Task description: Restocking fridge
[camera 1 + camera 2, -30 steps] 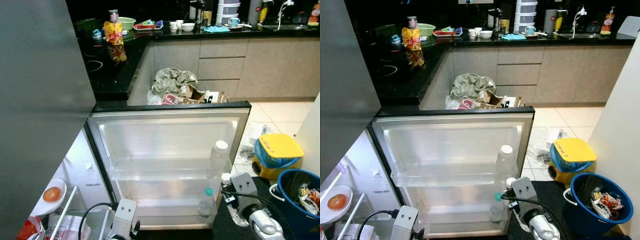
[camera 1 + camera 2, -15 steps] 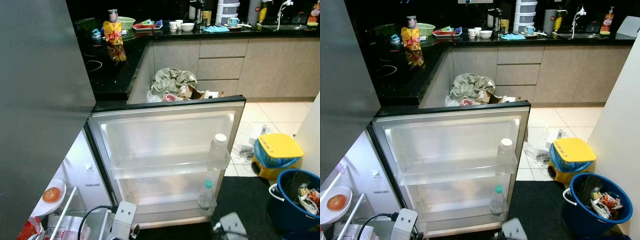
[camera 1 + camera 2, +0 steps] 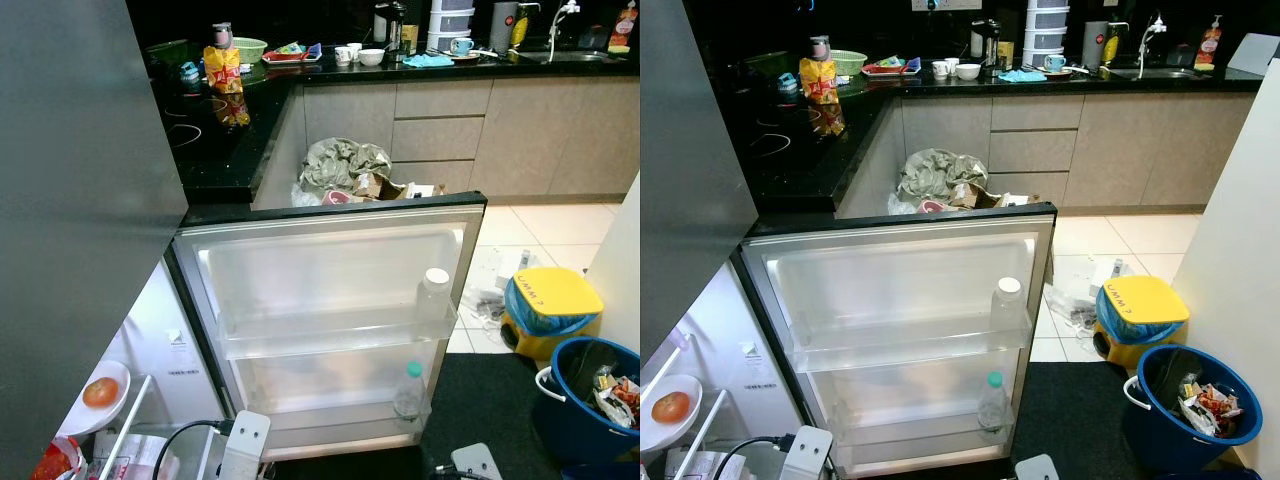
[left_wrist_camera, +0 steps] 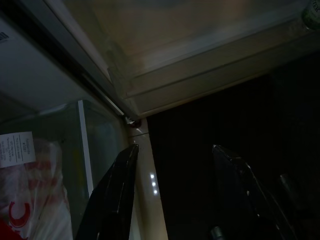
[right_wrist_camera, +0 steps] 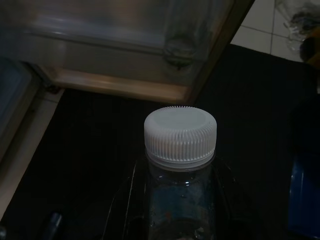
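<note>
Fridge door (image 3: 330, 270), white-lined w/ dark trim, stands swung wide open towards the robot, its two clear plastic shelves facing the camera. To its left, the grey fridge body (image 3: 80, 200) w/ a lit white interior below. Black rubber floor mat (image 3: 1080, 410) lies under the door's free end. Behind: black glossy countertop (image 3: 215, 140) w/ beige drawer fronts, a yellow-red snack bag (image 3: 224, 66) standing on it.

Right of the door on the mat, a round blue bucket (image 3: 575, 385) of rubbish and, just beside it on the tiles, a yellow-lidded bin (image 3: 553, 300).

On the door's upper shelf, at its far-right end, an upright clear bottle w/ white cap (image 3: 435, 297); on the lower shelf, right end too, an upright clear bottle w/ green cap (image 3: 409, 392). Inside the fridge, a white plate w/ a red tomato (image 3: 100, 392).

Right gripper (image 5: 175, 200) is low over the mat near the door's bottom corner, fingers clasped round a clear plastic bottle w/ ribbed white cap (image 5: 180, 136), held upright. Left gripper (image 4: 175, 190) hangs by the fridge's bottom hinge, fingers spread apart, nothing between them.
</note>
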